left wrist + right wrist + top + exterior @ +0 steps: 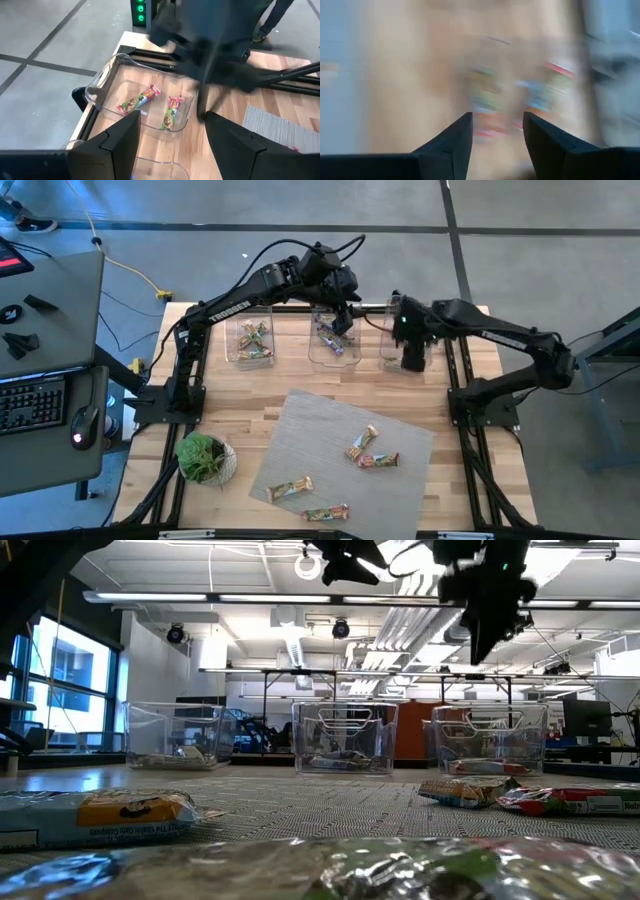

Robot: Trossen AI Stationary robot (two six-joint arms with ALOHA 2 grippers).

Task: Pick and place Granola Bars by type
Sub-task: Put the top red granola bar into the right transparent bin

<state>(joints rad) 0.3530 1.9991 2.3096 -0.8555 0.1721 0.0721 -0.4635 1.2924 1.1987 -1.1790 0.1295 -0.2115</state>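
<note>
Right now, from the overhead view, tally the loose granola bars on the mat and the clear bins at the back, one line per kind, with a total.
Granola bars on the grey mat: 4, at and
Clear bins: 3, left, middle and right
Total: 7

Bars already inside the bins overlap and are partly hidden, so they are not counted.

A: Back edge? 
B: Three clear bins in a row; left tool over the middle, right tool over the right bin, both spread.

A: Front? 
B: Mat open from above; scattered bars, plant at its left corner.
</note>
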